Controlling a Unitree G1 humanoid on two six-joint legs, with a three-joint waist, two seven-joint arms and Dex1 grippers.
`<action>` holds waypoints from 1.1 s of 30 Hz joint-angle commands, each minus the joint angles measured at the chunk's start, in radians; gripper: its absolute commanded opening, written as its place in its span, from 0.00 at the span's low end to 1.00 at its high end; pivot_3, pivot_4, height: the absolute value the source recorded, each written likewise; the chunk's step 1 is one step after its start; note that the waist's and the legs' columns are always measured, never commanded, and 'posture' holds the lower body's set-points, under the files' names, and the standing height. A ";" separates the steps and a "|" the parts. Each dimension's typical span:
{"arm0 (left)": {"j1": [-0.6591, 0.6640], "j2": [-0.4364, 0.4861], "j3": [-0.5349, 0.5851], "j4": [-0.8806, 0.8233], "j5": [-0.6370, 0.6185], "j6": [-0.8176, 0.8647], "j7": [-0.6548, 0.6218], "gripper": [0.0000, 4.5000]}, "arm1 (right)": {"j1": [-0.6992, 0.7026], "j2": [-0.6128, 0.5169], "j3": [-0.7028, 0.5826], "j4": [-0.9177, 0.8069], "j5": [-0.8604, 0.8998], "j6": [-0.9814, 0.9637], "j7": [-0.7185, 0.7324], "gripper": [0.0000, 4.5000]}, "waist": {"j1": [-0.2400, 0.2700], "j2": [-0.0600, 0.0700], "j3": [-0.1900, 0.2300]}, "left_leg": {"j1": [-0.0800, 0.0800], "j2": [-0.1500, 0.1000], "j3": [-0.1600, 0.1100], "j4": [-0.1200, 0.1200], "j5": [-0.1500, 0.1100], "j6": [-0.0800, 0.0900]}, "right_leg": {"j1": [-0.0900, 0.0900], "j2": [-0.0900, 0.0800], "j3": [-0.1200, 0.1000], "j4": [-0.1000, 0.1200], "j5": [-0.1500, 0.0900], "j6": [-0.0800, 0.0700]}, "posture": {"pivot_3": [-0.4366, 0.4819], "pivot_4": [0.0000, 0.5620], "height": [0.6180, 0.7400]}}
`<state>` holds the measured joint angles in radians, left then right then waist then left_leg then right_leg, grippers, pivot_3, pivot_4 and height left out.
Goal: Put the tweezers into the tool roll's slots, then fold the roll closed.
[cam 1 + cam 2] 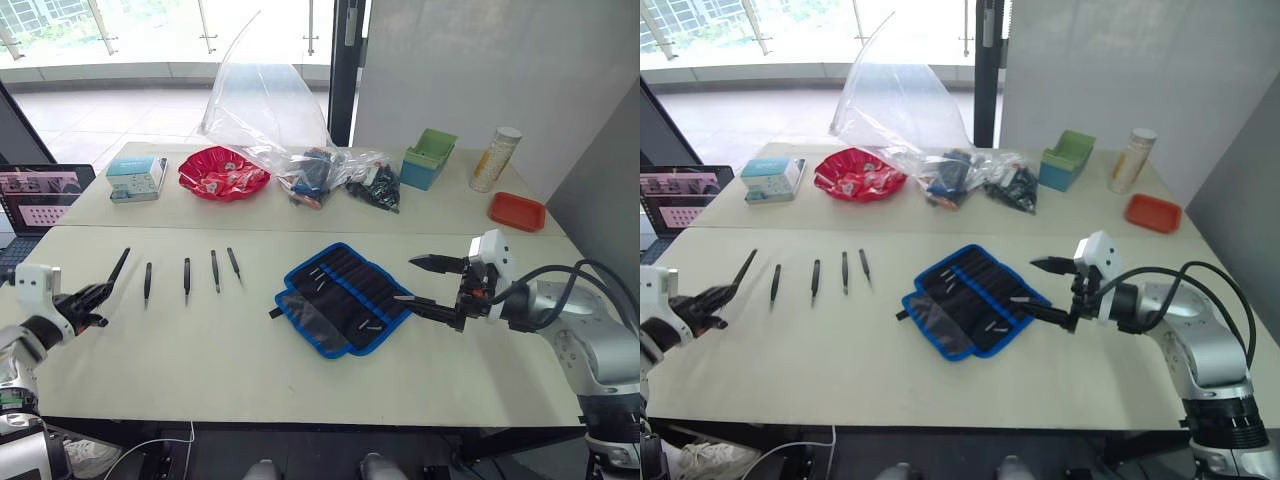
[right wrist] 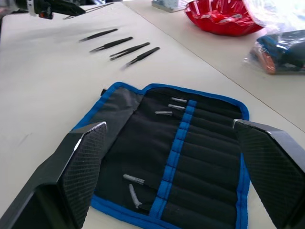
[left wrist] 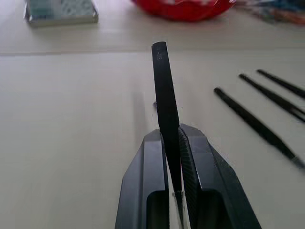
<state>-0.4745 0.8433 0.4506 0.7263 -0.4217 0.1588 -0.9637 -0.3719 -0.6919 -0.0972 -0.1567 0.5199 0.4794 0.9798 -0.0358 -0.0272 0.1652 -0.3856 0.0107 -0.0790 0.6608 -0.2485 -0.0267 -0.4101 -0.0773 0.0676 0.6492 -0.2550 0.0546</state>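
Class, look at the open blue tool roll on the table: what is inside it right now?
The tool roll lies open, showing black slots with a few small silvery pieces on them. None of the loose tweezers are inside yet. What lies deeper in the slots is covered.

Looks like an office or lab test space: 2 pale desks (image 1: 300, 380) pushed together, a laptop (image 1: 40, 200) at one end, glass railing (image 1: 150, 30) and bright daylight behind, grey partition wall (image 1: 480, 60).

L claw (image 1: 88, 297) clamped on one tweezer, low at left; R claw (image 1: 432, 283) spread wide.
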 commanded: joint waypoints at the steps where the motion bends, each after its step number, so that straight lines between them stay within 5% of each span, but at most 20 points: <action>1: 0.005 -0.021 -0.030 -0.280 -0.105 0.168 -0.032 0.00 | -0.038 0.050 0.020 0.050 -0.061 -0.034 -0.088 0.88 | -0.002 0.000 0.000 | 0.000 0.000 0.000 0.000 0.000 0.000 | 0.000 0.000 0.000 0.000 0.000 0.000 | 0.48 0.27 0.99; 13: -0.066 -0.068 -0.332 -0.730 -0.104 0.551 0.038 0.00 | -0.113 0.212 0.162 0.276 -0.213 -0.080 -0.163 0.00 | -0.017 0.000 0.000 | -0.004 0.000 0.002 0.001 0.000 0.000 | -0.011 0.001 0.002 0.008 0.000 -0.001 | 0.48 0.27 0.99; 20: -0.079 -0.137 -0.453 -0.813 -0.066 0.663 0.122 0.00 | -0.087 0.248 0.167 0.283 -0.232 -0.036 -0.204 0.00 | -0.016 0.000 0.000 | -0.004 0.000 0.002 0.001 0.000 0.000 | -0.011 0.001 0.002 0.010 0.000 -0.001 | 0.48 0.27 0.99; 27: -0.136 -0.237 -0.636 -0.727 0.081 0.595 0.164 0.00 | -0.023 0.278 0.183 0.258 -0.249 -0.012 -0.240 0.00 | -0.009 0.000 0.000 | -0.004 0.000 0.002 0.001 0.000 0.000 | -0.010 0.001 0.003 0.008 0.000 -0.001 | 0.48 0.27 0.99; 33: -0.182 -0.298 -0.669 -0.658 0.124 0.572 0.152 0.00 | 0.001 0.282 0.182 0.243 -0.256 0.028 -0.278 0.00 | -0.011 0.000 0.000 | -0.003 -0.001 0.002 0.001 0.000 0.000 | -0.010 0.001 0.003 0.008 0.000 -0.001 | 0.48 0.27 0.99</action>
<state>-0.6355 0.5486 -0.2177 0.0650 -0.3115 0.7418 -0.8020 -0.3986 -0.4102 0.0765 0.0852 0.2763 0.4738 0.7130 -0.0469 -0.0271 0.1652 -0.3889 0.0101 -0.0767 0.6620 -0.2481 -0.0268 -0.4200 -0.0765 0.0702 0.6573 -0.2545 0.0537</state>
